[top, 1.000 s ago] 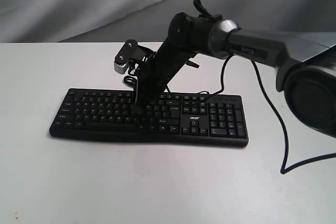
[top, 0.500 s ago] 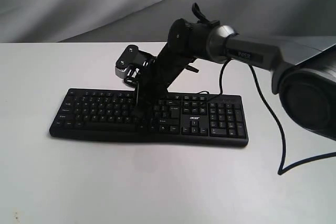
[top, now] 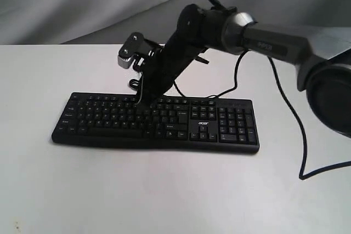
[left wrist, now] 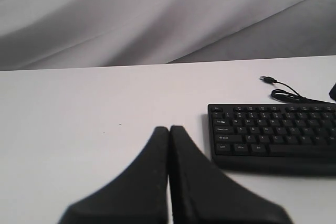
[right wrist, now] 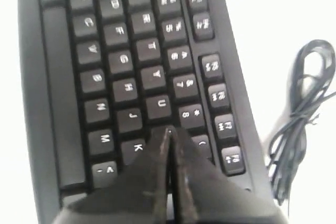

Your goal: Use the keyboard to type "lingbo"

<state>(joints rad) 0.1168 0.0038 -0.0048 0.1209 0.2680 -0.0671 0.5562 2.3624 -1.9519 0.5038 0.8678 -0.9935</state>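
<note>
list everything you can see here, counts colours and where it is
keyboard: one, black with white legends, flat on the table
keyboard cable: one, thin black, loosely coiled on the table behind the keyboard, plug lying free
table: one, white, under everything
backdrop cloth: one, grey, behind the table
arm cable: one, black, hanging from the right arm down to the table
right arm: one, black and silver, reaching in over the keyboard
right gripper: one, black, jaws shut, tip at the keys beside U and K
left gripper: one, black, jaws shut, over bare table, apart from the keyboard
</note>
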